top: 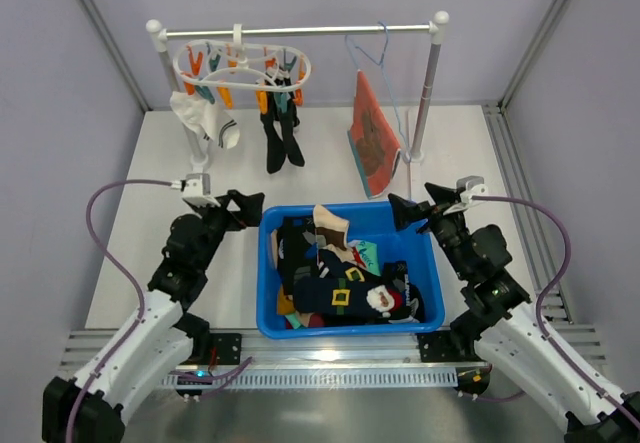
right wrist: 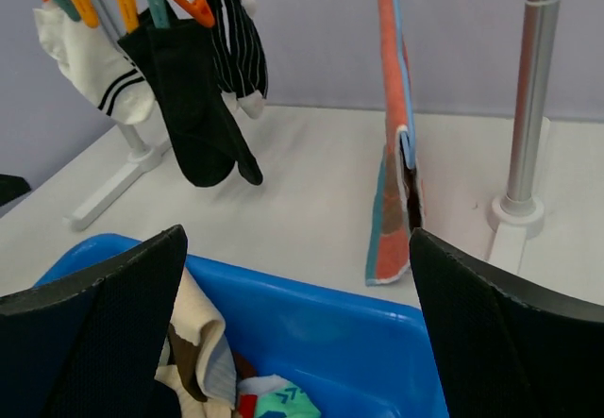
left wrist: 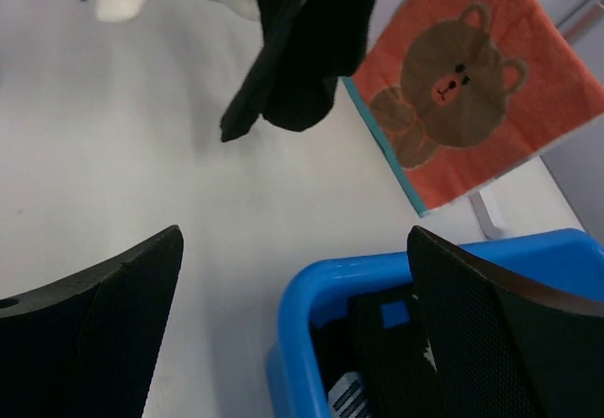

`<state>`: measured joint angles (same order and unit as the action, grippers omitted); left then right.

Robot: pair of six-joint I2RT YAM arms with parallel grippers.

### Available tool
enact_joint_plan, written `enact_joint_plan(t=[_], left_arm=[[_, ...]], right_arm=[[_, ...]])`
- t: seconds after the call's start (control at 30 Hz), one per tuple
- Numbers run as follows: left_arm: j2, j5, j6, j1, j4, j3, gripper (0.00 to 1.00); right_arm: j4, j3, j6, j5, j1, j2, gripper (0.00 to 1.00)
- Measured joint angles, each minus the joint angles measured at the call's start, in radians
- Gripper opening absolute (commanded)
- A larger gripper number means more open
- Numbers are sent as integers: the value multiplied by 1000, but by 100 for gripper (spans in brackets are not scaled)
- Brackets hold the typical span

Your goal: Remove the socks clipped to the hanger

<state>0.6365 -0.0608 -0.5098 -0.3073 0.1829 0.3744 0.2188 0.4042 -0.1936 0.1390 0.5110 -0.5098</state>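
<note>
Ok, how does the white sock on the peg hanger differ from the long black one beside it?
The white ankle sock is pale with two dark stripes; the plain black sock is dark all over. The white sock hangs at the left end of the white plastic oval-ring hanger, the black sock toward its right end. The black sock reaches lower than the white one. Both hang clipped to that hanger.

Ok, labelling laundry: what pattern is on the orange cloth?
The cloth shows a brown bear print, clearest in the left wrist view.
</note>
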Motion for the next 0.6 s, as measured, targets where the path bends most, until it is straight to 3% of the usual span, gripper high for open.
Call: enact_joint_plan(t=[0.17,0.33,0.6], left_arm=[[254,-95,73,-142,135,107,100],[524,-192,130,-144,248,242,99],[792,-287,190,-144,367,368,99]], right_arm=[[36,81,43,56,142,-74,100],[67,132,89,101,270,-157,100],[67,133,119,134,332,-180,100]])
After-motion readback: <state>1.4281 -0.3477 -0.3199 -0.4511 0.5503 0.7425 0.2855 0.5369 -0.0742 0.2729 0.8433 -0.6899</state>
